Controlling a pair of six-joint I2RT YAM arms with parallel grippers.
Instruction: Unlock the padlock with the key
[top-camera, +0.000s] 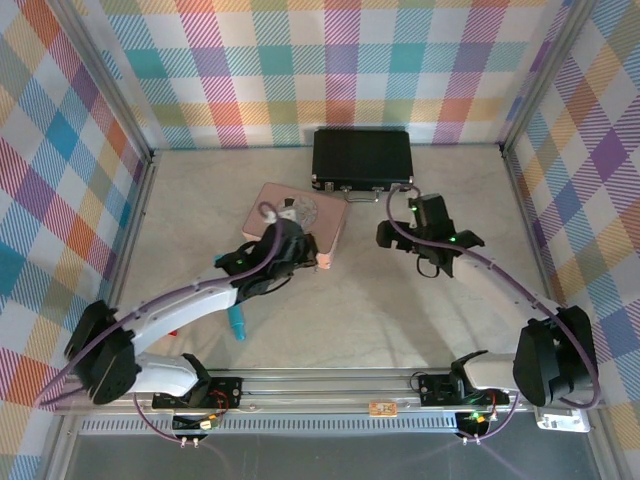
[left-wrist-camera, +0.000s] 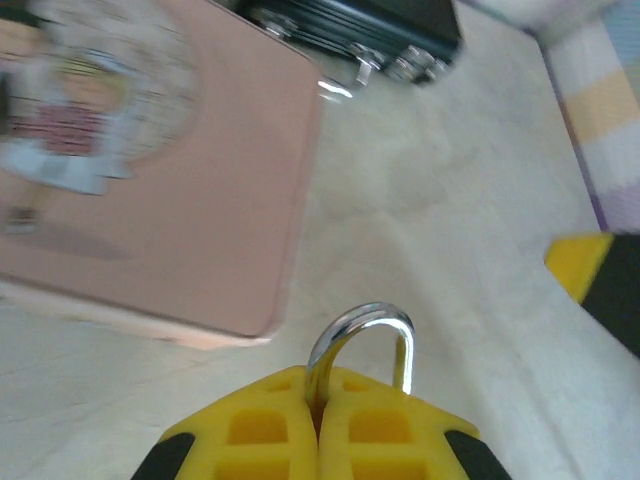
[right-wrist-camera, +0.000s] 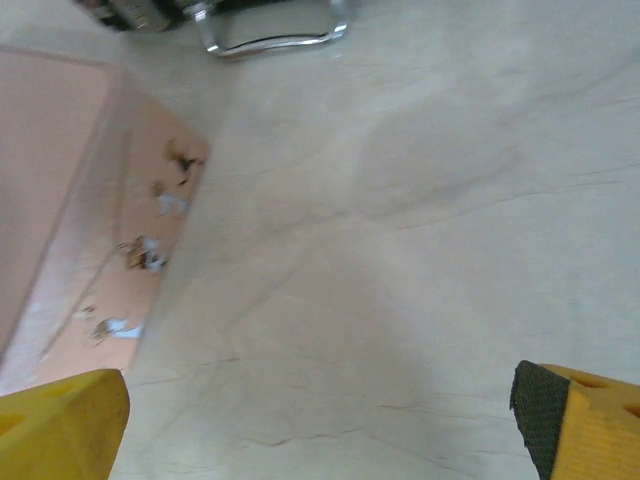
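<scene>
Plaid walls (top-camera: 330, 60) close in a pale, veined table (top-camera: 400, 310) on three sides. A black case (top-camera: 361, 158) sits near the back wall. Its front edge, with latches and a metal handle (right-wrist-camera: 270, 30), faces the arms. Just in front of it and to the left lies a pink tin (top-camera: 300, 215), turned at an angle. A teal pen (top-camera: 238, 325) lies near the left arm, well apart from the tin.

The left gripper (top-camera: 290, 248) reaches over the tin's near edge. In its wrist view the two yellow fingers (left-wrist-camera: 260, 430) are pressed together on the padlock (left-wrist-camera: 360, 313). Only the silvery shackle sticks up past the fingertips, and the brass body is hidden behind them. The tin's rounded corner lies just to the left of the shackle, with bare table running ahead to the case.

The right gripper (top-camera: 432, 240) hangs over open table to the right of the tin. Its claw is spread wide, with one yellow finger (right-wrist-camera: 60, 425) at each lower corner of its wrist view and nothing between them. The tin's scuffed side wall borders that view on the left. From that wall the table runs flat and bare to the right, and a strip of open surface separates the two grippers.
</scene>
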